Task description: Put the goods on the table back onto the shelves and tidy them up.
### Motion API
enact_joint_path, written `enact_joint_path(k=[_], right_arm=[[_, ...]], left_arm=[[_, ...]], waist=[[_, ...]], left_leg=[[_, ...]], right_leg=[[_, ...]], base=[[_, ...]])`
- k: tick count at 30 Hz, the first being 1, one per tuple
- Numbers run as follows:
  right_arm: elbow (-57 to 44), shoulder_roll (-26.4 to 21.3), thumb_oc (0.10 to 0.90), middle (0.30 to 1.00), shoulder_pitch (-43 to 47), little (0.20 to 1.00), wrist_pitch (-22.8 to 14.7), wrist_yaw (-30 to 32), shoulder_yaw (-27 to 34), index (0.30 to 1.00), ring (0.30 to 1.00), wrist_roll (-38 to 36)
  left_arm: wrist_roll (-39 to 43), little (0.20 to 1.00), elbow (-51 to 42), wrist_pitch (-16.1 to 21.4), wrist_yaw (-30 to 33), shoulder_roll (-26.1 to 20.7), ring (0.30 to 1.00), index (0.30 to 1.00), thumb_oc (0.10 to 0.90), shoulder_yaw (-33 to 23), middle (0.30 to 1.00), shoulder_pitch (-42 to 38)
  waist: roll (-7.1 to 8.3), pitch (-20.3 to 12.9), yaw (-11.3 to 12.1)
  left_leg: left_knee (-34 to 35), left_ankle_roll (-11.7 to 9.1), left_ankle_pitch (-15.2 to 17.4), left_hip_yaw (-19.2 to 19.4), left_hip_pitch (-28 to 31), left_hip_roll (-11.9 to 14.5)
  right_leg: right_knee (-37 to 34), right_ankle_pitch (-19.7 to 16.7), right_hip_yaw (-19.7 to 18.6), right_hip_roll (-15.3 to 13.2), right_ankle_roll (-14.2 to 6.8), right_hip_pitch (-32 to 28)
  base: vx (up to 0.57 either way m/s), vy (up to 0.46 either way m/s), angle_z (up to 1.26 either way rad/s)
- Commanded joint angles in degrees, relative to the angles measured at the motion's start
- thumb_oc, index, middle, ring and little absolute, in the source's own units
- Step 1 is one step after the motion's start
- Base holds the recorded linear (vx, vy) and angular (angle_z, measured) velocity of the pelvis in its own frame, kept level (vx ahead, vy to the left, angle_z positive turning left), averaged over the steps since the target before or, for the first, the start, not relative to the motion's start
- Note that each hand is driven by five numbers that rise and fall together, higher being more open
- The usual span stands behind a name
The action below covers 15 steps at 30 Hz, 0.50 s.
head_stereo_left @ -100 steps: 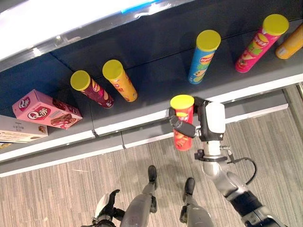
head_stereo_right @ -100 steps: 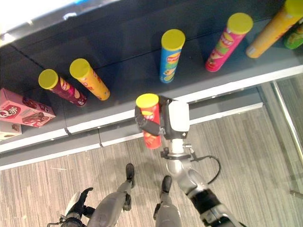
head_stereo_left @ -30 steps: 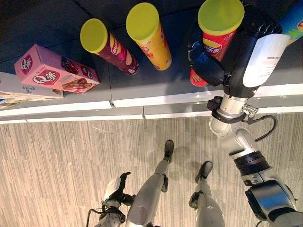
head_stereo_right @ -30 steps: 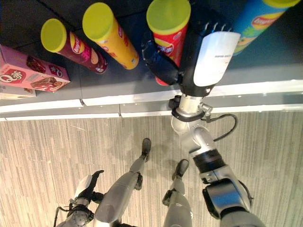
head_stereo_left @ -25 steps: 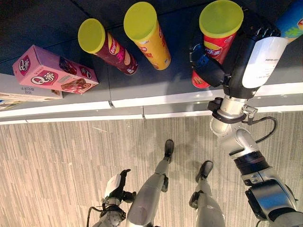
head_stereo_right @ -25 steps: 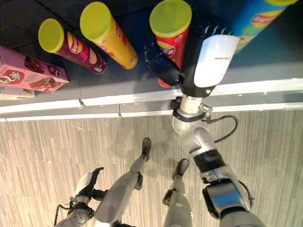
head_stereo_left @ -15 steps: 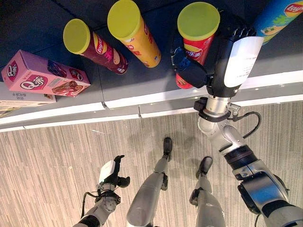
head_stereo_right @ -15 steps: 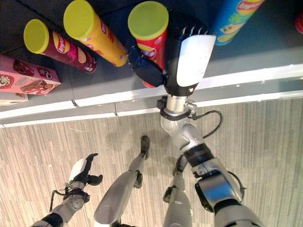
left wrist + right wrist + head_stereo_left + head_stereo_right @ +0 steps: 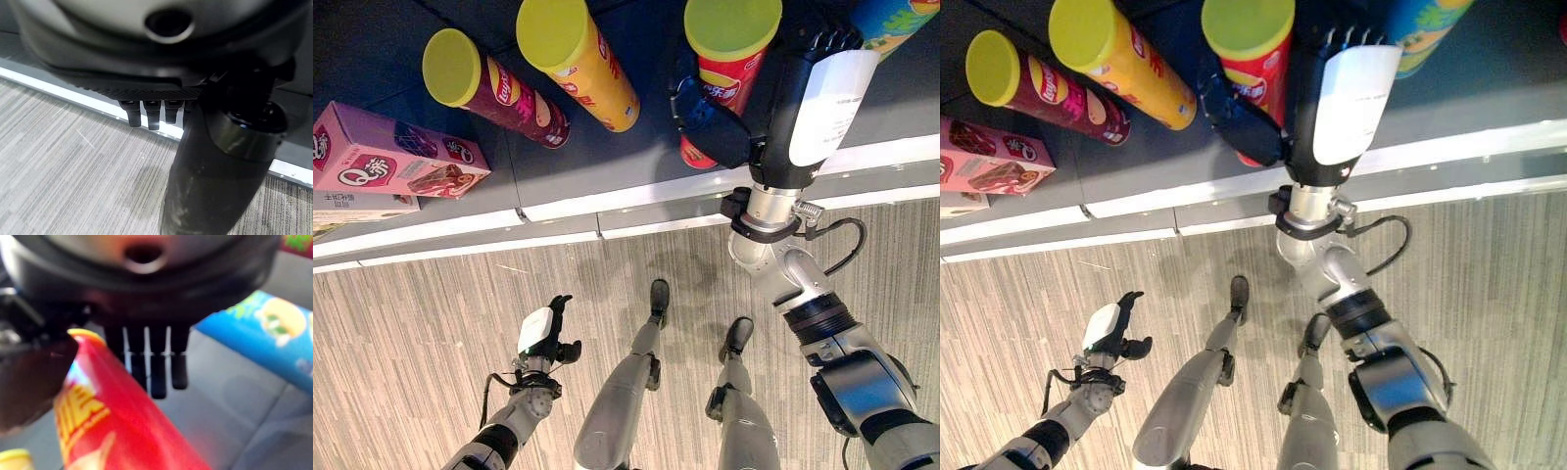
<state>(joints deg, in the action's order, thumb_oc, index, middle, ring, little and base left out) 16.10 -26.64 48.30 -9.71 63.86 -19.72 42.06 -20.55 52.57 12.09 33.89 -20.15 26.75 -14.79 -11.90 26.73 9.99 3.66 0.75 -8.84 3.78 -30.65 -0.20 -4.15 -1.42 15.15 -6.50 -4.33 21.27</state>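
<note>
Right robot hand (image 9: 773,108) is wrapped around the red can (image 9: 720,93), thumb curled across the front of the tube and the fingers round the far side, so the grip sits on the middle of the body, below the yellow lid (image 9: 732,27). The can's foot looks to be down on the dark shelf (image 9: 607,162), just behind the white front edge, though whether it bears its full weight there I cannot tell. Just beside the robot hand on its thumb side stands the yellow can (image 9: 582,64), then the maroon can (image 9: 494,88) and the pink box (image 9: 396,162) further off; the blue can (image 9: 1420,24) is close on the other side. This tube should be light and fairly stiff, a smooth printed wall that can slip under a loose hold and dent under a hard one, and tall enough to topple. Mid-body is the sensible place to hold it, away from the lid, which could pop off. Left robot hand (image 9: 543,338) hangs low over the floor, fingers relaxed, holding nothing.
</note>
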Motion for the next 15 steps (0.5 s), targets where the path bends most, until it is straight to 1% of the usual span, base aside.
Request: enact_joint_path(k=[1,5,8,9,10,13,15], right_arm=[[-9.49,-1.67,0.4,0.3,2.51,0.3,-3.16,1.33,-0.11,0.3,0.3,3.92],[-13.43,-2.35,0.4,0.3,2.63,0.3,-4.14,-0.65,-1.71,0.3,0.3,5.69],[-14.19,-2.04,0.4,0.3,2.71,0.3,-4.88,-1.32,-2.5,0.3,0.3,5.74],[-14.77,-1.76,0.4,0.3,3.05,0.3,-5.8,-2.02,-3.47,0.3,0.3,5.51],[-14.76,-1.75,0.4,0.3,3.08,0.3,-5.81,-2.04,-3.5,0.3,0.3,5.5],[-16.39,-1.3,0.4,0.3,3.72,0.3,-6.89,-3.5,-4.76,0.3,0.3,5.37],[-16.63,-1.14,0.4,0.3,3.59,0.3,-7.16,-3.97,-4.98,0.3,0.3,5.22]], left_arm=[[-1.14,0.9,2.3,-1.29,3.66,-3.25,0.9,0.9,0.8,-0.76,0.9,-0.75],[-2.44,0.9,0.22,-1.3,4.38,-4.58,0.9,0.9,0.8,-1.15,0.9,-1.0],[-2.51,0.9,-0.63,-1.25,4.72,-4.95,0.9,0.9,0.8,-1.38,0.9,-0.81],[-2.68,0.9,-1.05,-1.28,5.03,-5.26,0.9,0.9,0.8,-1.49,0.9,-0.92],[-2.69,0.9,-1.06,-1.28,5.03,-5.25,0.9,0.9,0.8,-1.52,0.9,-0.9],[-2.98,0.9,-2.71,-1.24,5.46,-5.85,0.9,0.9,0.8,-1.99,0.9,-0.22],[-2.97,0.9,-2.96,-1.28,5.47,-5.96,0.9,0.9,0.8,-2.17,0.9,-0.07]], waist=[[0.94,-2.74,0.48],[0.98,-2.59,0.33],[1.0,-2.55,0.33],[0.79,-2.42,0.27],[0.81,-2.47,0.25],[0.2,-2.28,0.35],[0.16,-2.36,0.37]], left_leg=[[-9.77,-3.28,8.64,1.98,-4.87,0.04],[-9.65,-3.21,8.53,2.13,-5.9,-0.04],[-9.69,-3.16,8.51,2.23,-6.41,-0.07],[-9.9,-3.11,8.59,2.35,-7.01,-0.28],[-9.96,-3.1,8.6,2.36,-7.11,-0.28],[-10.49,-3.01,8.58,2.64,-8.73,-0.47],[-10.49,-2.97,8.55,2.72,-8.89,-0.53]], right_leg=[[1.54,-6.27,-2.82,-8.01,-4.65,6.53],[1.68,-6.46,-3.1,-8.03,-4.71,8.05],[1.93,-6.58,-3.4,-8.13,-4.72,8.84],[2.12,-6.77,-3.52,-8.28,-4.74,9.51],[2.17,-6.76,-3.53,-8.3,-4.75,9.61],[2.34,-7.1,-4.05,-8.62,-4.91,11.06],[2.38,-7.16,-4.12,-8.66,-4.96,11.31]], base=[[0.01,-0.004,-0.06],[0.01,0.007,-0.04],[0.0,0.002,-0.04],[0.0,0.004,-0.08],[0.01,0.011,-0.06],[0.0,0.026,-0.04],[0.0,0.015,-0.04]])
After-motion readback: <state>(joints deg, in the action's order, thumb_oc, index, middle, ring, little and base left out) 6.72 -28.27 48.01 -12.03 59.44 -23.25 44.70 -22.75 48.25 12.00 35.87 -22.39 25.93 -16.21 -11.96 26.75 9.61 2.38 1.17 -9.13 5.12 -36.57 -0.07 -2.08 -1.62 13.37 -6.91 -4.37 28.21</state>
